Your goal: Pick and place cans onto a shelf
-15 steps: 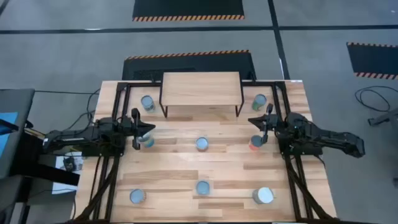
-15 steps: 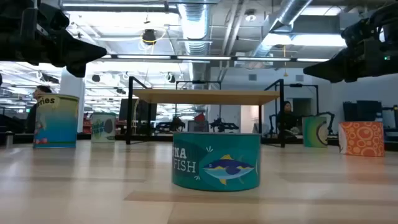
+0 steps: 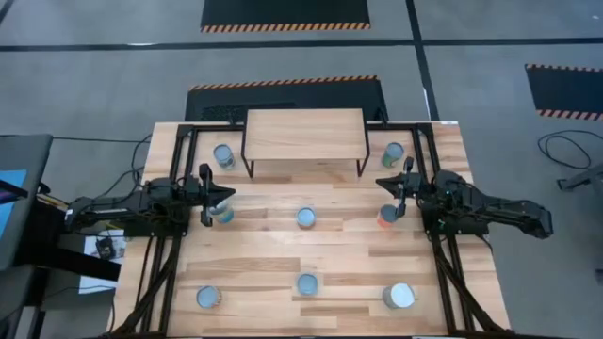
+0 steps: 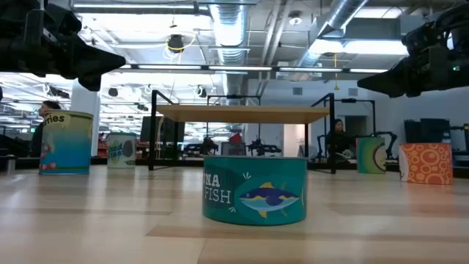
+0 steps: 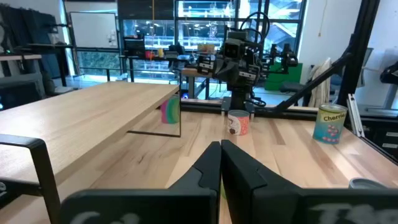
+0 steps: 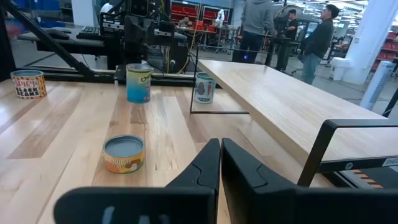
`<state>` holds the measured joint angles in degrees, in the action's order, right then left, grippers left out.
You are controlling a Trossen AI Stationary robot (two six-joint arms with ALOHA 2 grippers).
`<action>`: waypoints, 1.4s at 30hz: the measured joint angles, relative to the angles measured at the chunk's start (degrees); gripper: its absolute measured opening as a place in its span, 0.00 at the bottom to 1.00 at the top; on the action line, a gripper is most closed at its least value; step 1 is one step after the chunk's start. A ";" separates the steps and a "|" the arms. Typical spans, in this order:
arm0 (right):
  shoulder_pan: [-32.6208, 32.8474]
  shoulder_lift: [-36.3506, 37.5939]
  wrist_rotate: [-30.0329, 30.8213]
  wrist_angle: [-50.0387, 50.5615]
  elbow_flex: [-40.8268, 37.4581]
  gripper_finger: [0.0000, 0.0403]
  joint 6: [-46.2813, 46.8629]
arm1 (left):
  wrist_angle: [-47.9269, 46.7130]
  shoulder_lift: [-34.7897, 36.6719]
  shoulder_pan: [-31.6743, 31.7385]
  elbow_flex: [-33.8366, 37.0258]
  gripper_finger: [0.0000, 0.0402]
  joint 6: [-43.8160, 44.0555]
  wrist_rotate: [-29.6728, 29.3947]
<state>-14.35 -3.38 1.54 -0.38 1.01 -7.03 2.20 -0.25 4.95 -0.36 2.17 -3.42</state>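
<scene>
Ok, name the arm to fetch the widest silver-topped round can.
Right. The widest silver-topped can sits on the right gripper's side of the table; the left gripper is farther, across it.

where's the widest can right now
In the high view, the wide silver-topped can stands on the wooden plank table's front right corner, right of a smaller blue-topped can.

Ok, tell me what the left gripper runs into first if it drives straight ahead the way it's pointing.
The left gripper points across the table at the right gripper, which hangs over a reddish can. The path between looks free. It would likely meet that gripper or the can first; height is hard to judge.
</scene>
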 joint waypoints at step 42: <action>-0.01 0.00 0.01 0.00 0.00 0.09 0.00 | 12.59 -0.45 0.09 -0.02 0.00 3.07 -5.98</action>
<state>-14.36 -3.38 1.55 -0.38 1.01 -7.03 14.79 -0.70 5.04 -0.38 5.25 -9.40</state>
